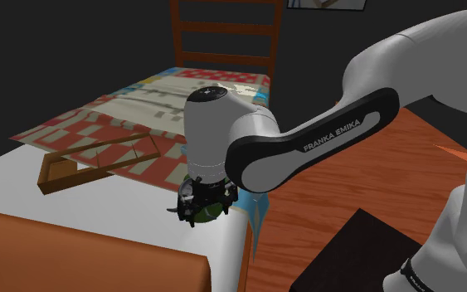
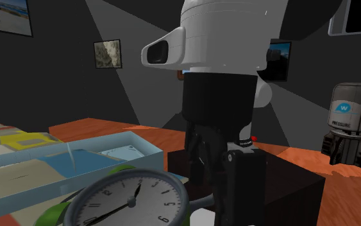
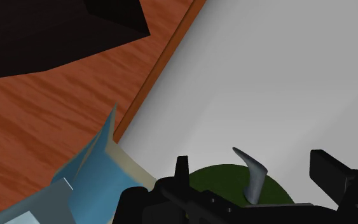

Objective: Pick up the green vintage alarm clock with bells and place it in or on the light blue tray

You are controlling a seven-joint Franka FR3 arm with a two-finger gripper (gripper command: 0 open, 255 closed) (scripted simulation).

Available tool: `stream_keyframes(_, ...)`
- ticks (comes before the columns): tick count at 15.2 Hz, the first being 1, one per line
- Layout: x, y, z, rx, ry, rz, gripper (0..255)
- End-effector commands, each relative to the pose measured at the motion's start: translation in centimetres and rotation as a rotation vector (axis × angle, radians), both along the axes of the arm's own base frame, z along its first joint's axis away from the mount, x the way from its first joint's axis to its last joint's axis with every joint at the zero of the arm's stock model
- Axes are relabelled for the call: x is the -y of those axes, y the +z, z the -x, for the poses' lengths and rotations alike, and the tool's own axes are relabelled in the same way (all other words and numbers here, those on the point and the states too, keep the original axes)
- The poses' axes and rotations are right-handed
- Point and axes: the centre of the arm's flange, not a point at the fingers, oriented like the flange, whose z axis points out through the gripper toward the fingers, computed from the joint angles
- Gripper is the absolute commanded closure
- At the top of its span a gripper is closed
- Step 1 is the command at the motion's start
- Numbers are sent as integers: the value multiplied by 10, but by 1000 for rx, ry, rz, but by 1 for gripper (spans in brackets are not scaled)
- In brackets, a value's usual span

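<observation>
My gripper (image 3: 252, 164) stands spread astride the green alarm clock (image 3: 225, 183), which sits on the white bed sheet just beside the light blue tray (image 3: 91, 175); I judge it rigid, light and slippery-round, so I'd pinch its flanks, not the thin grey handle (image 3: 255, 179).

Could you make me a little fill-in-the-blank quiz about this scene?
1. The clock at the gripper has a ___ body.
2. The clock stands on a ___ surface.
3. The tray beside the clock is light ___.
Missing words: green; white; blue.
</observation>
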Motion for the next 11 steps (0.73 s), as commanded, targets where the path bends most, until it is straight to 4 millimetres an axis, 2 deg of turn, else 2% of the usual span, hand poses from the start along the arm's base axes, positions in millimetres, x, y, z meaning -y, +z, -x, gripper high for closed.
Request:
stream_keyframes(1,0,0,0,0,0,0,0)
stream_keyframes(2,0,0,0,0,0,0,0)
stream_keyframes(3,0,0,0,0,0,0,255)
stream_keyframes(11,0,0,0,0,0,0,255)
